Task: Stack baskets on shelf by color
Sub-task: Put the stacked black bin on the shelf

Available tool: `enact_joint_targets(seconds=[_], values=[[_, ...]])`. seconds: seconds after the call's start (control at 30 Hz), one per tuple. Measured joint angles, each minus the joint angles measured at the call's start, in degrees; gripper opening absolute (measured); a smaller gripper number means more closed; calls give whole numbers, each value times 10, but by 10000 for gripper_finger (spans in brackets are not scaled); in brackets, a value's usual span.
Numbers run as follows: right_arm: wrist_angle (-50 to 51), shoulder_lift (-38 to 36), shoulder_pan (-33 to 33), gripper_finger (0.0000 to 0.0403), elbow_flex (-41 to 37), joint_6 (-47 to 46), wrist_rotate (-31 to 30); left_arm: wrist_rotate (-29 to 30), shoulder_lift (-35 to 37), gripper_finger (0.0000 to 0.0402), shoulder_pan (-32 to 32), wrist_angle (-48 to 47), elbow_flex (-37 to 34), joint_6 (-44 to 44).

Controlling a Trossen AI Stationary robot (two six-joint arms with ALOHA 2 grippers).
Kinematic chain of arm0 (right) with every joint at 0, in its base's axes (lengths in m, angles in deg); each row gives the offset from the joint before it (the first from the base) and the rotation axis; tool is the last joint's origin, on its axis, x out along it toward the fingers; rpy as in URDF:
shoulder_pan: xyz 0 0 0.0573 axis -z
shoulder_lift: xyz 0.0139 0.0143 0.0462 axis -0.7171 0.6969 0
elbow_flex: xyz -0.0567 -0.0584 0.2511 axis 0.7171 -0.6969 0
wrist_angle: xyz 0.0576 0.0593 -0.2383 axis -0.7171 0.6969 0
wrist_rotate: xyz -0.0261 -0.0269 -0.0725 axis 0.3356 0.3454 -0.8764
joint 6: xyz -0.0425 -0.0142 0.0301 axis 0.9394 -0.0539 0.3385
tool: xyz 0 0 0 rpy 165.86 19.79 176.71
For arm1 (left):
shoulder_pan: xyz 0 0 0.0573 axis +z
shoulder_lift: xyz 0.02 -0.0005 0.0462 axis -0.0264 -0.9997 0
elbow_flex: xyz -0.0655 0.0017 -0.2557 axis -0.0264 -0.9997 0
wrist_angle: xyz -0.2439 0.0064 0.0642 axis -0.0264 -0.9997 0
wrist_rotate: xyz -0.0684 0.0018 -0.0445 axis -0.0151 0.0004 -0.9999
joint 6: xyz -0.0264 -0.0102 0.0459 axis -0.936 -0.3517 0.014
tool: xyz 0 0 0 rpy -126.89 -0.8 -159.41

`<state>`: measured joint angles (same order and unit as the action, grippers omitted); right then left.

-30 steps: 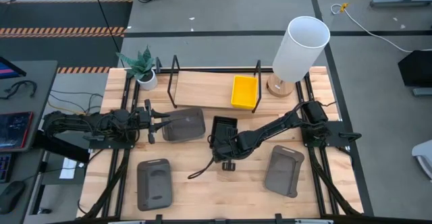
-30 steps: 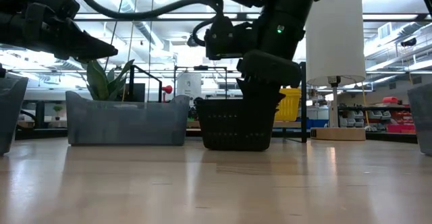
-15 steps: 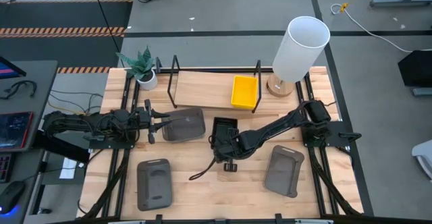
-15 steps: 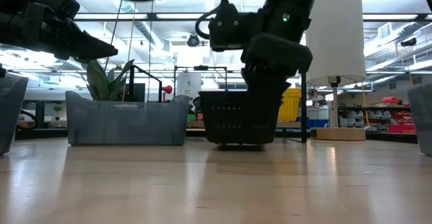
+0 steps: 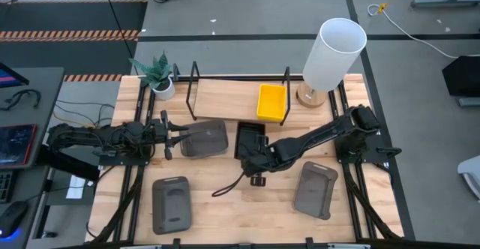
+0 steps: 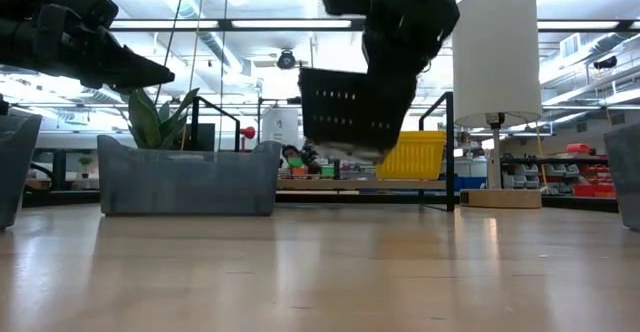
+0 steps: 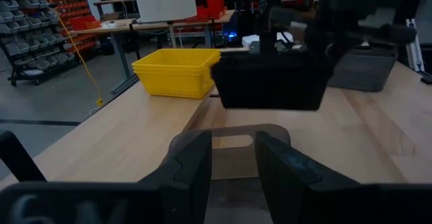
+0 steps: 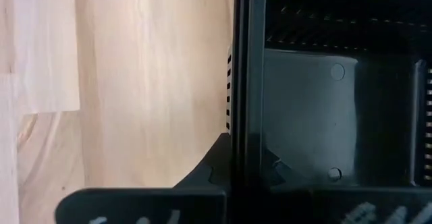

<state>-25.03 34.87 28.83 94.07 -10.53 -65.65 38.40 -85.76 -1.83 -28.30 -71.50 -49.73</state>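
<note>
A small black slotted basket (image 5: pixel 250 136) hangs in the air, tilted, over the table's middle (image 6: pixel 350 112), with my right gripper (image 5: pixel 257 157) shut on it. A yellow basket (image 5: pixel 271 101) stands on its base at the right end of the shelf (image 5: pixel 225 97), a light board with black wire loops. Three larger dark grey baskets rest on the table: one left of centre (image 5: pixel 204 138), one near left (image 5: pixel 172 204), one near right (image 5: pixel 316 190). My left gripper (image 5: pixel 178 135) stands open and level at the left end of the centre-left grey basket (image 7: pixel 233 133). My right gripper pinches the black basket's near end wall at its rim (image 8: pixel 246 116), one finger inside the basket (image 8: pixel 273 166) and one outside (image 8: pixel 206 177). The fingers slant down from the near right. The basket is lifted clear of the table and tilted.
A white lamp (image 5: pixel 334 54) stands at the far right beside the shelf, and a potted plant (image 5: pixel 159 73) at the far left. A black cord (image 5: pixel 229 185) hangs in the air from my right gripper. Bare wood lies between the near grey baskets.
My right gripper has risen and gone a little toward the far edge with the black basket. The basket stood on the table a second ago; now it is lifted clear and tipped.
</note>
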Motion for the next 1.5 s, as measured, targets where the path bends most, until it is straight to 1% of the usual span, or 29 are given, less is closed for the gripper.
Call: enact_joint_targets(seconds=[0.3, 0.37, 0.63, 0.7, 0.87, 0.97, 1.2, 1.37, 1.43, 1.5], values=[[5, -28, 30, 13, 0, 69, -32, 0, 0, 121, 0, 0, 0, 0], [2, -29, 45, 13, 0, 89, -42, 0, 0, 121, 0, 0, 0, 0], [-39, -28, 121, 13, 0, 186, -40, 0, 0, 121, 0, 0, 0, 0], [-47, -28, 141, 13, 0, 205, -30, 0, 0, 121, 0, 0, 0, 0], [-61, -28, 189, 13, 0, 226, 29, 0, 0, 121, 0, 0, 0, 0], [-67, -28, 211, 13, 0, 234, 46, 0, 0, 121, 0, 0, 0, 0], [-70, -27, 246, 13, 0, 252, 81, 0, 0, 121, 0, 0, 0, 0], [-89, -7, 263, 13, 0, 255, 114, 0, 0, 121, 0, 0, 0, 0], [-88, 3, 267, 13, 0, 264, 116, 0, 0, 121, 0, 0, 0, 0], [-84, 10, 268, 13, 0, 270, 101, 0, 0, 121, 0, 0, 0, 0]])
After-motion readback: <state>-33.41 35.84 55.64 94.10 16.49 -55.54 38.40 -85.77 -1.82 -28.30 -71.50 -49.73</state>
